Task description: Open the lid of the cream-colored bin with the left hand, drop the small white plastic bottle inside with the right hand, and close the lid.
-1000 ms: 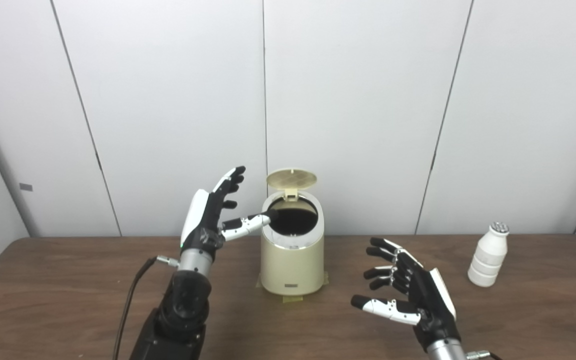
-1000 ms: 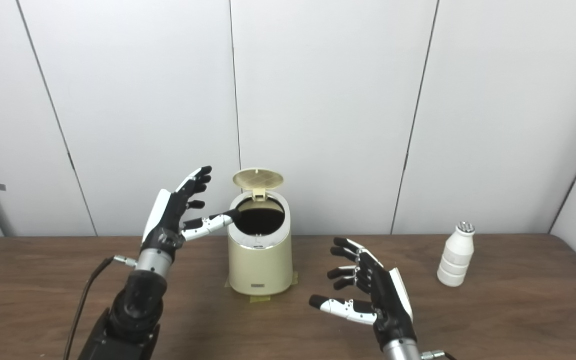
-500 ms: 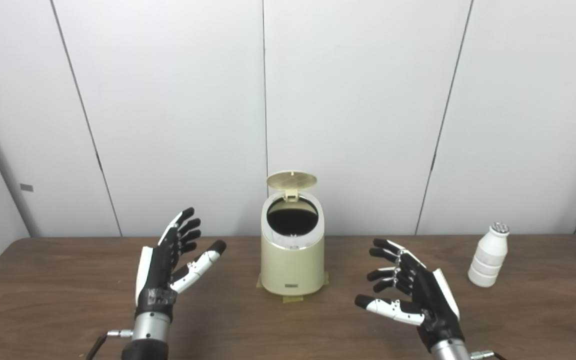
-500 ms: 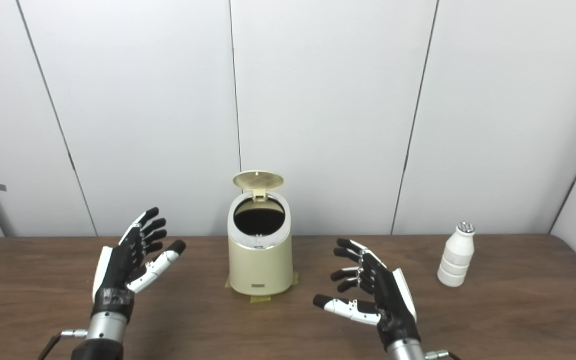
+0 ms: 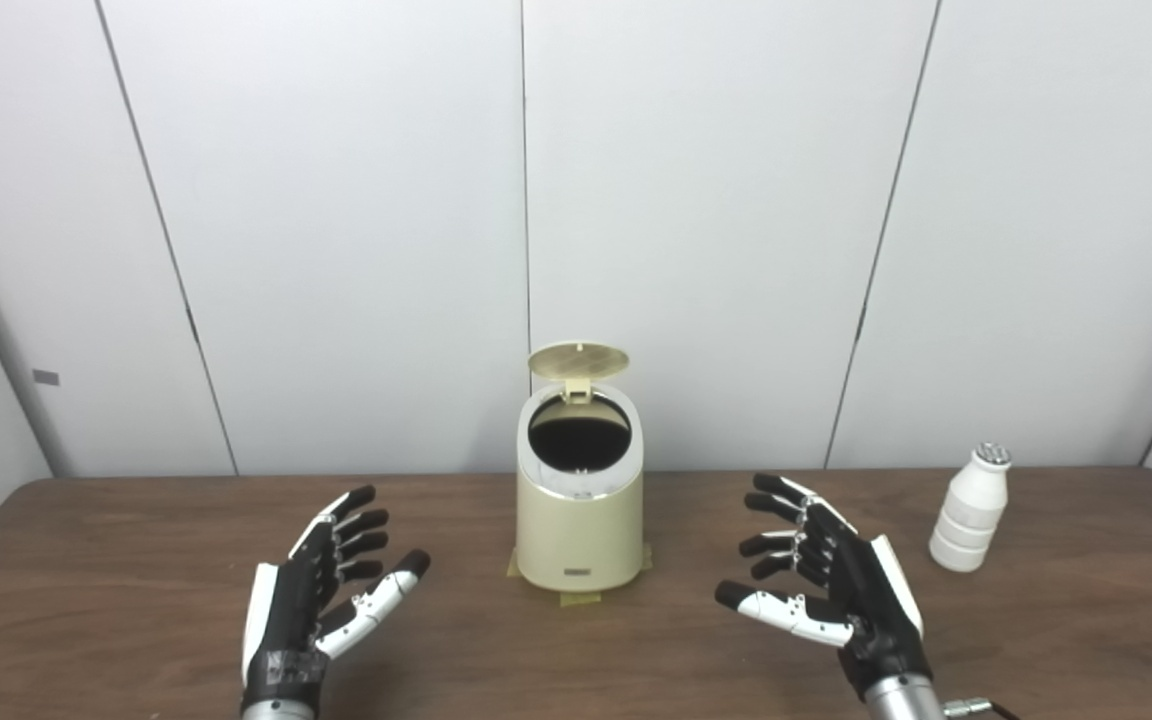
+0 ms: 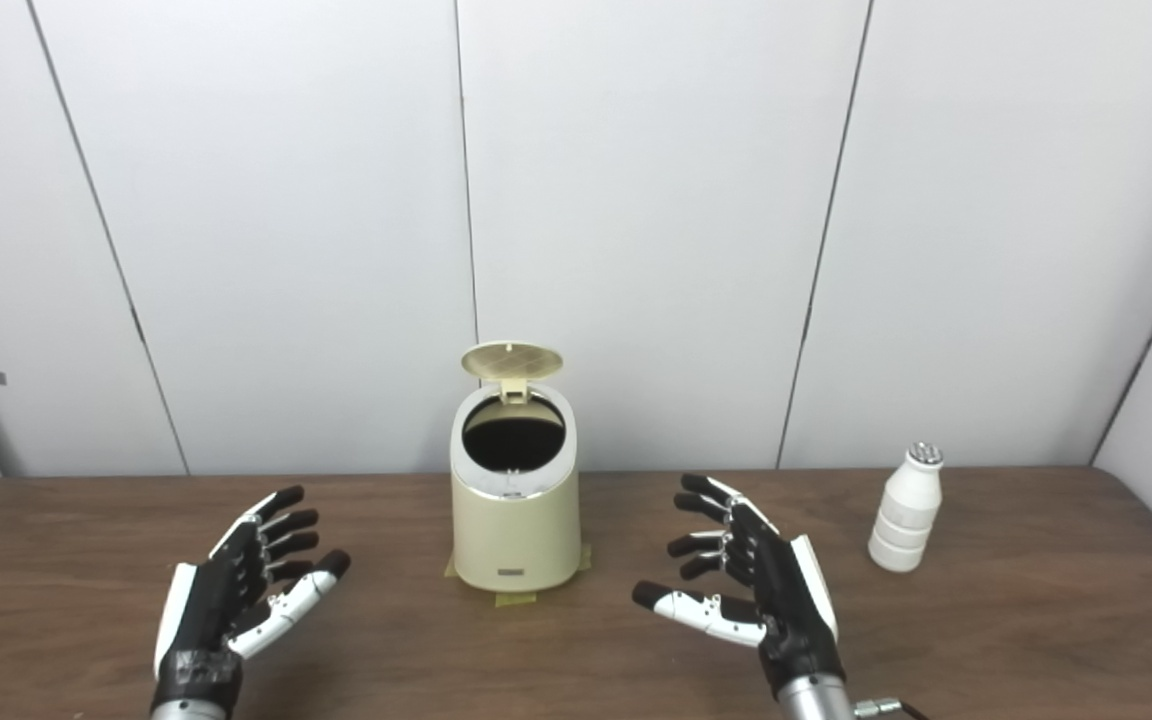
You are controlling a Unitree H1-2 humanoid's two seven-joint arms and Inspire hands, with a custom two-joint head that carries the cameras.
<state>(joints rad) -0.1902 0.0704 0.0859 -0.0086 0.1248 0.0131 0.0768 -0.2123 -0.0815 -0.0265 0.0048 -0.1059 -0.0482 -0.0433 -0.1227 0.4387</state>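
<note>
Both of my hands hang empty over the table point(image 5: 96, 560) with fingers spread: my left hand point(image 5: 321, 595) is low and off to the left of the cream-colored bin point(image 5: 579, 520), well apart from it, and my right hand point(image 5: 826, 585) hovers to the bin's right, palm turned inward, between the bin and the small white plastic bottle point(image 5: 971, 510). As I judge it, the first step is done, because the lid point(image 5: 578, 360) stands tipped up on its hinge at the back of the bin and the dark round mouth is fully exposed. What is left is most of the job. The bottle stands upright on the table far to the right of the bin (near the table's right end and untouched), so I have yet to reach it with my right hand, close my fingers round it, carry it over the opening and let it fall in. After that the lid must be pushed back down. Nothing shows inside the bin but darkness, so I cannot tell what it holds.
</note>
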